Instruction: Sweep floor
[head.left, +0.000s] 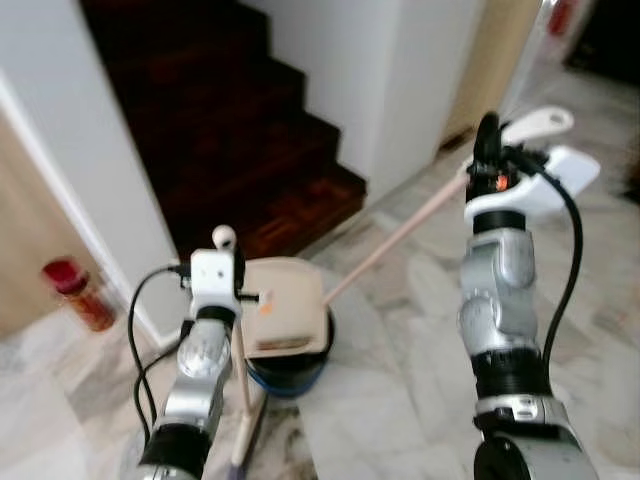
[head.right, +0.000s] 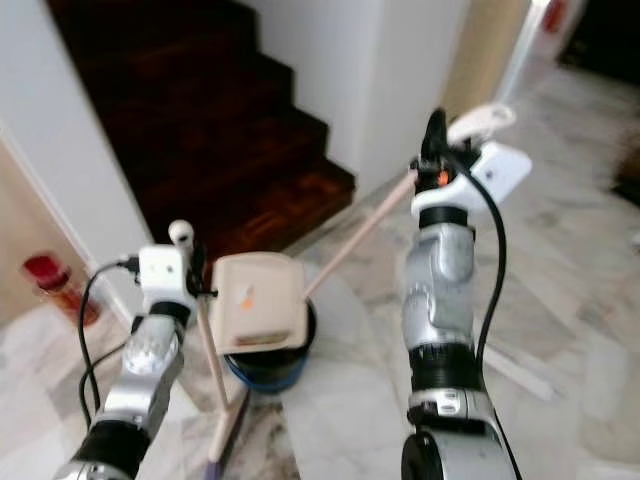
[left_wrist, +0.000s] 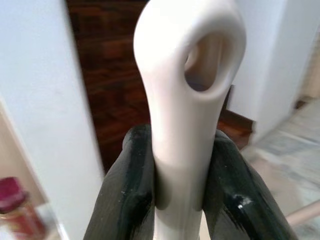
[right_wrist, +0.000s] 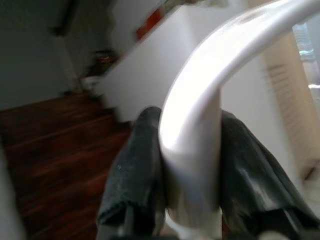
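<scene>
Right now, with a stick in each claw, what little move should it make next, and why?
Probably lift the right gripper a little, tipping the dustpan into the bin. The dustpan already sits over the bin, its pole clamped in that gripper, while the left gripper holds the broom upright beside it.

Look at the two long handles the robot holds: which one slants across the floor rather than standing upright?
The dustpan handle in the right gripper slants down to the dustpan; the broom handle in the left gripper stands nearly upright.
</scene>
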